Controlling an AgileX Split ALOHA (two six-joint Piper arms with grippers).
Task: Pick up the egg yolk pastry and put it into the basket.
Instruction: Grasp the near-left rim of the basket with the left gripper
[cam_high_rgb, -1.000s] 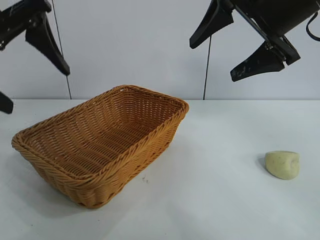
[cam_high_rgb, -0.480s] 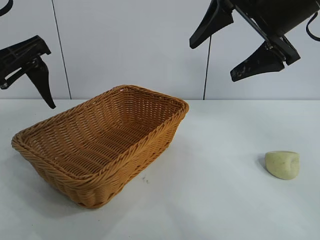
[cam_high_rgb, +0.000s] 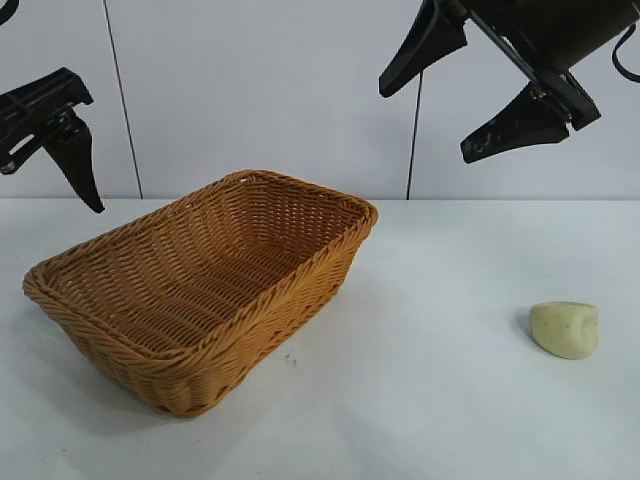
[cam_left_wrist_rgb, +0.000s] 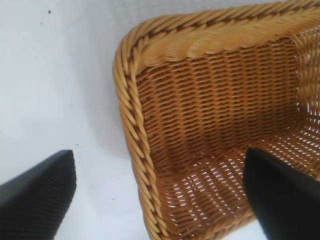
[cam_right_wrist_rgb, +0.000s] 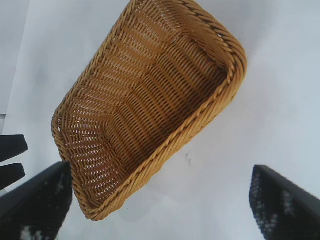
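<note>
The egg yolk pastry (cam_high_rgb: 565, 329), a small pale cream lump, lies on the white table at the right, far from both grippers. The orange-brown wicker basket (cam_high_rgb: 262, 291) stands left of centre with nothing in it. My left gripper (cam_left_wrist_rgb: 159, 152) hangs open and empty over the basket's left end, one finger (cam_high_rgb: 73, 150) showing at the exterior view's left edge. High at the upper right, my right gripper (cam_high_rgb: 424, 125) is open and empty, above the table between basket and pastry. In the right wrist view the basket (cam_right_wrist_rgb: 215, 107) shows, the pastry does not.
The white table (cam_high_rgb: 430, 400) runs bare between basket and pastry and along the front. A pale wall with two thin vertical seams (cam_high_rgb: 411, 150) stands behind. A small dark mark (cam_high_rgb: 288, 357) sits on the table near the basket's front corner.
The left gripper has swung down and to the left, its finger now pointing downward beside the basket's left end. The right gripper, basket and pastry have not moved.
</note>
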